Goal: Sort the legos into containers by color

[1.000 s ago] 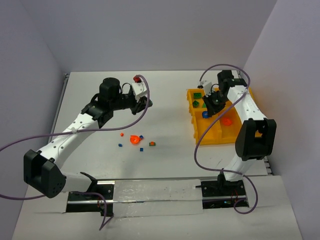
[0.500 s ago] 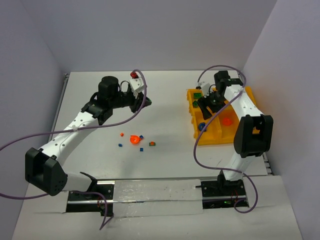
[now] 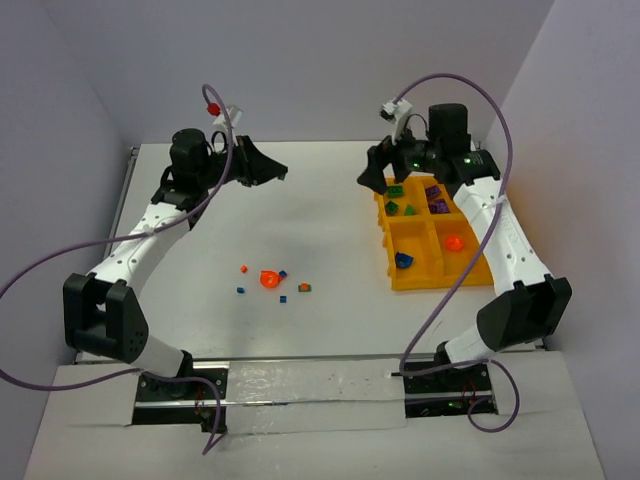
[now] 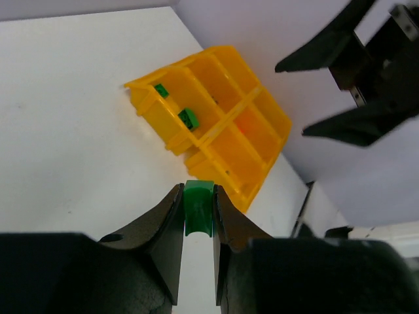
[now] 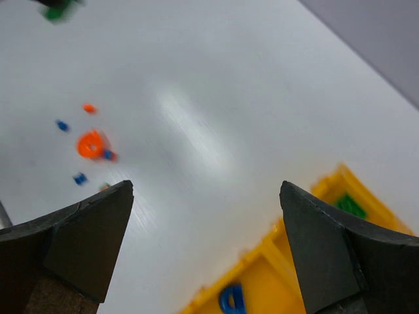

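Green plastic brick [image 4: 198, 210]: we judge it light, stiff, slick
Left gripper [image 4: 197, 196] pinches its flat sides; right gripper [image 5: 206, 190] gapes wide, empty

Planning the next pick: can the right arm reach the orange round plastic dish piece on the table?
Probably yes. The right gripper is open and empty, the orange round plastic dish lies exposed on the white table beside only tiny bits, and the left gripper, shut on a green brick, is far off.
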